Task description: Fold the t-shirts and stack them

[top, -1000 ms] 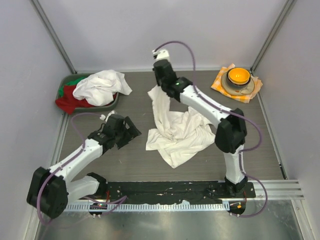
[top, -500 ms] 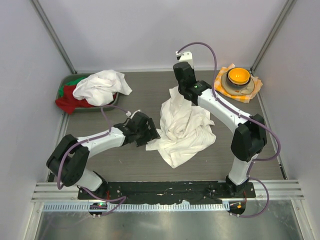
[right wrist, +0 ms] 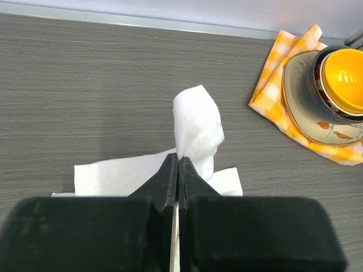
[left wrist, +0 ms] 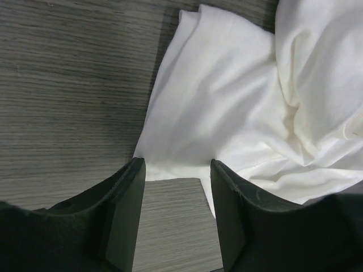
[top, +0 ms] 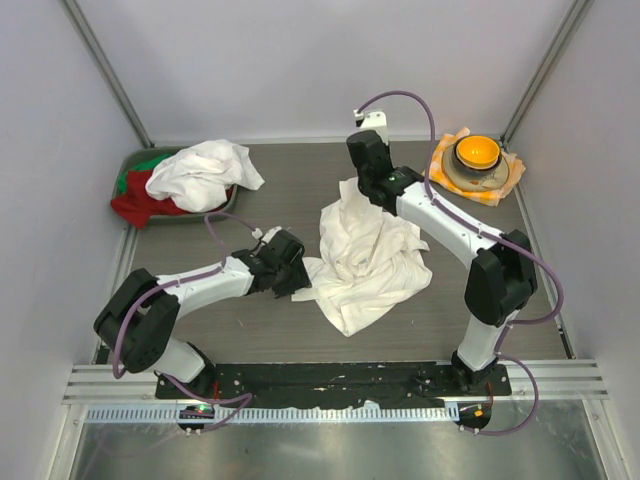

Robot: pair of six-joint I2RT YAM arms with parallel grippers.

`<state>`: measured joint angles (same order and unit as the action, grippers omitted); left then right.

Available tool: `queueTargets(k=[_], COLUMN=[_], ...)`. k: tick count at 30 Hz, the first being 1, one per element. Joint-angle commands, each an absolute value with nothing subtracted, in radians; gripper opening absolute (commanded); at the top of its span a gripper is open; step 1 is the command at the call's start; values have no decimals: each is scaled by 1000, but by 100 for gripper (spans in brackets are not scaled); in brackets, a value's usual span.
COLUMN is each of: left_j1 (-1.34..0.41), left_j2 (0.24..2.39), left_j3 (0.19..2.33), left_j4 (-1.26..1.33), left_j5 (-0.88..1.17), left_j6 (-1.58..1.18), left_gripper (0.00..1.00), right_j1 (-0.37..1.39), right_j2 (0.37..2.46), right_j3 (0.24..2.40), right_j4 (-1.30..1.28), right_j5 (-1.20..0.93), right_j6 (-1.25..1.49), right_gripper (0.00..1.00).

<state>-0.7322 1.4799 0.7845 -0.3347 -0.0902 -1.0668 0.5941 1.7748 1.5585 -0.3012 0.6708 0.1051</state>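
The crumpled t-shirt (top: 370, 255) at the centre of the surface (top: 250, 330) is too bunched to show collar or sleeves, and my left wrist view cuts it off at 3 o'clock. At 10 o'clock a second t-shirt (top: 200, 170) covers most of a bin (top: 128, 160) of red and green garments (top: 135, 208). From above, the fingertips of both my hands are hidden under the wrists. Bare surface lies open from 5 to 8 o'clock of the crumpled t-shirt, and between it and the checked cloth (top: 437, 168) under the orange bowl (top: 476, 152) at 2 o'clock. My left hand (left wrist: 177, 164), fingers partway apart, straddles the shirt's 9 o'clock corner, the cloth not yet pinched. My right hand (right wrist: 177, 164) is clamped tight on a fold at the 12 o'clock edge, cloth poking past the fingertips.
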Motion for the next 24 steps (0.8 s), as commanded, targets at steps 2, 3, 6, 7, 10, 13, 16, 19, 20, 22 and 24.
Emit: queueTargets(k=[2, 3, 6, 7, 10, 13, 16, 19, 20, 22, 24], left_j1=[-744, -745, -756, -764, -772, -776, -785, -791, -792, -796, -796], left_j2=[1494, 1512, 1548, 1555, 1586, 1615, 1644, 1652, 1654, 1646, 1628], left_j3=[775, 775, 788, 792, 805, 815, 825, 827, 825, 824, 830], left_j4=[-347, -348, -377, -386, -410, -416, -428, -433, -433, -439, -460], left_j5=[-144, -147, -167, -173, -196, -206, -216, -219, -221, -225, -233], left_j6=[-1072, -1074, -1071, -1069, -1063, -1057, -1058, -1061, -1062, -1066, -1066], left_gripper=[52, 52, 51, 51, 50, 47, 38, 20, 17, 6, 0], right_j1=[594, 595, 594, 595, 595, 595, 595, 595, 595, 595, 595], right_j2=[1697, 1691, 1681, 1675, 1664, 1661, 1655, 1649, 1648, 1648, 1644], right_j3=[1545, 1537, 1526, 1523, 1511, 1502, 1486, 1476, 1474, 1470, 1473], right_j4=[-267, -268, -270, -270, -268, -267, -264, -258, -258, -259, -259], right_j5=[673, 672, 670, 669, 669, 669, 666, 666, 670, 676, 693], right_j6=[133, 136, 138, 140, 141, 143, 147, 149, 147, 143, 141], right_gripper=[1, 1, 1, 1, 1, 1, 1, 1, 1, 1, 1])
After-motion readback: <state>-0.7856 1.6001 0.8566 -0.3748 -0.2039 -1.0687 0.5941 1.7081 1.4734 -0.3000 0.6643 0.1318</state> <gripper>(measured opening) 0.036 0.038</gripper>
